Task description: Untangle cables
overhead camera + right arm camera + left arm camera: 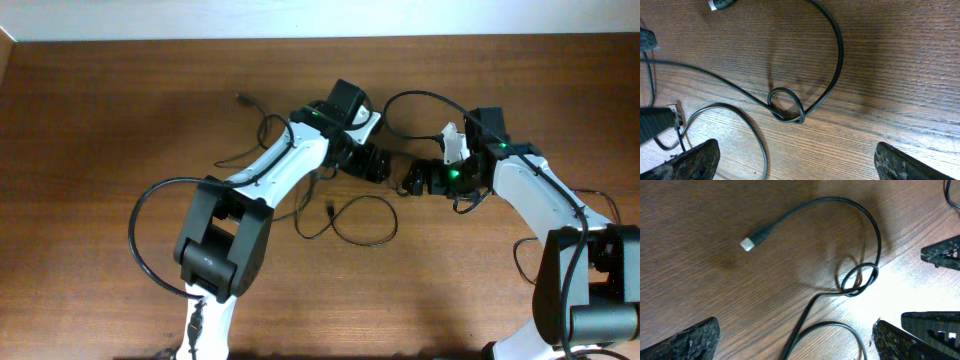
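Both arms nose to nose over the knotted cables, claws wide apart

The wooden table (100, 120) took up pretty much everything. The left arm (290, 160) and right arm (530, 190) leaned in toward the middle, their tips near each other. The left gripper (795, 340) had its fingers spread wide and clamped on nothing, though a strand ran between them. The right gripper (800, 162) was just as far apart and empty. The thin black cables (360, 215) sprawled in loose loops on the wood under and beside the two tips. One small knot (859, 280) sat right below both wrist cameras, pulled into a tight little ring. From it a strand arced off to a plug (747, 243) with a pale metal tip.
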`<state>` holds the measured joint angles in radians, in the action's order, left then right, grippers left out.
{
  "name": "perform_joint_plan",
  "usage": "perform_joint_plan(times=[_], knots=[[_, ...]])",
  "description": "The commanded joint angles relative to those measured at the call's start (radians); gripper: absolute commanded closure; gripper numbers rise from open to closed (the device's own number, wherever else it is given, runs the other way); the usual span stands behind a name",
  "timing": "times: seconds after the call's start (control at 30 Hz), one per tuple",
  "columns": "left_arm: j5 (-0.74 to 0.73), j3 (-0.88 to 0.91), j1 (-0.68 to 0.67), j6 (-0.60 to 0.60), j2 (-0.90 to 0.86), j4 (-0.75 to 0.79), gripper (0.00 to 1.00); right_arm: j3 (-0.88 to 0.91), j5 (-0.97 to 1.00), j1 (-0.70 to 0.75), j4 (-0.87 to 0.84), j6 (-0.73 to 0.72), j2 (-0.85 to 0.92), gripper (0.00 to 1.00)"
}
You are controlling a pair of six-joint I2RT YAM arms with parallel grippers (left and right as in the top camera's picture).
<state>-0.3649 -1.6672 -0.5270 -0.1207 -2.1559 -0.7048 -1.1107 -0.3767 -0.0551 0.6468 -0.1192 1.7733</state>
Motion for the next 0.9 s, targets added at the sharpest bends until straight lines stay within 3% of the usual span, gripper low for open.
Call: perform_joint_plan(times=[0.0, 0.87], knots=[[0.022, -0.015, -0.016, 0.002, 0.039, 0.005, 0.01, -0.005, -0.008, -0.005, 0.000, 0.007, 0.010, 0.02], [0.051, -0.015, -0.021, 0.002, 0.039, -0.014, 0.01, -0.005, -0.008, -0.005, 0.000, 0.007, 0.010, 0.02]])
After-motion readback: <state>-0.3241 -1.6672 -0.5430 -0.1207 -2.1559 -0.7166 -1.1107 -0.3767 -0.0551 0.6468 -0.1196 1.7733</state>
